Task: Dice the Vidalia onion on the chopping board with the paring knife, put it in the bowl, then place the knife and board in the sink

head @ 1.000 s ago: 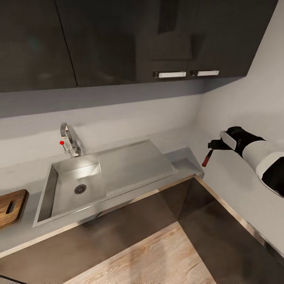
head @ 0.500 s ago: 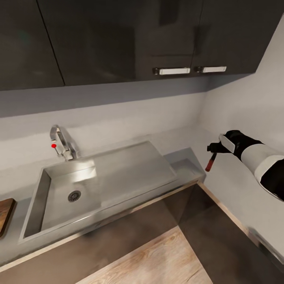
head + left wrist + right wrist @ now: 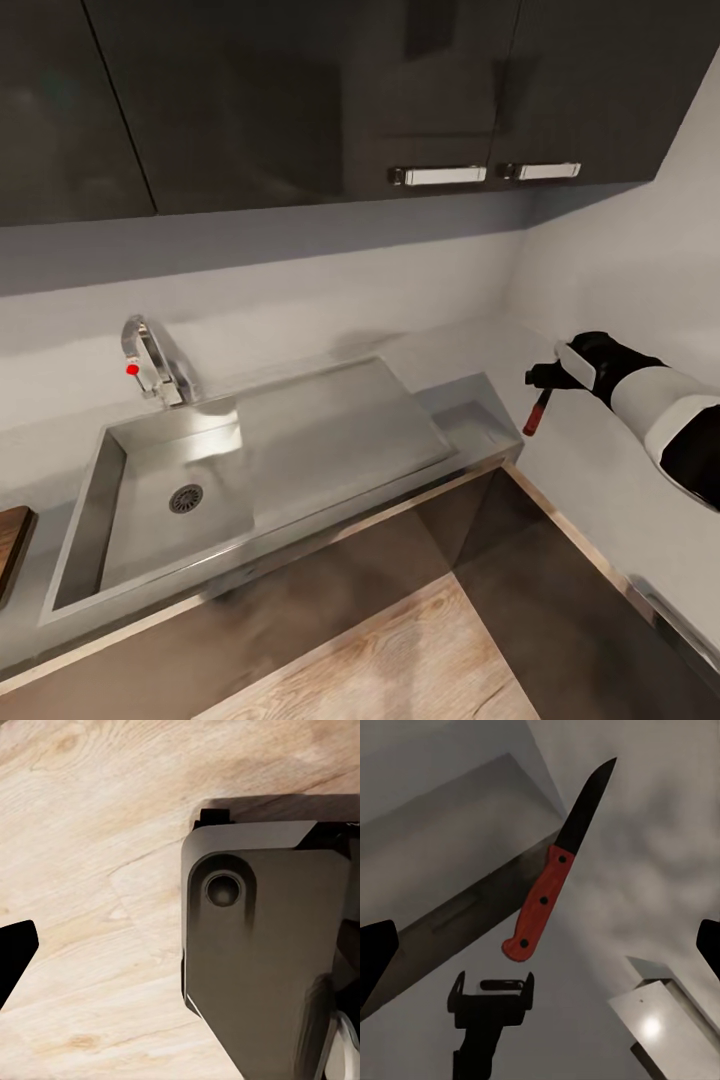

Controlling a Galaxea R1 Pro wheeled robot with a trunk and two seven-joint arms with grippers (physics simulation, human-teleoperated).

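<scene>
The steel sink (image 3: 140,530) lies at left of centre in the head view, with its tap (image 3: 150,360) and flat drainboard (image 3: 340,430) set in the grey countertop (image 3: 470,400). A sliver of the chopping board (image 3: 8,545) shows at the far left edge. My right gripper (image 3: 540,378) hovers off the counter's corner, open near the paring knife (image 3: 537,410), whose red handle lies on the counter. In the right wrist view the knife (image 3: 544,904) lies on the counter beyond the fingertips (image 3: 375,952). A left fingertip (image 3: 15,960) sits over wooden floor. The onion and the bowl are out of view.
Dark wall cabinets with pale handles (image 3: 440,175) hang above the counter. A second pale counter run (image 3: 600,480) goes along the right wall under my right arm. Dark base cabinets and wood floor (image 3: 400,660) lie below. My own base (image 3: 262,945) is close to the left gripper.
The camera has swung right: the sink has slid left in the picture and the board has nearly left it. The right gripper still hovers near the knife at the same spot.
</scene>
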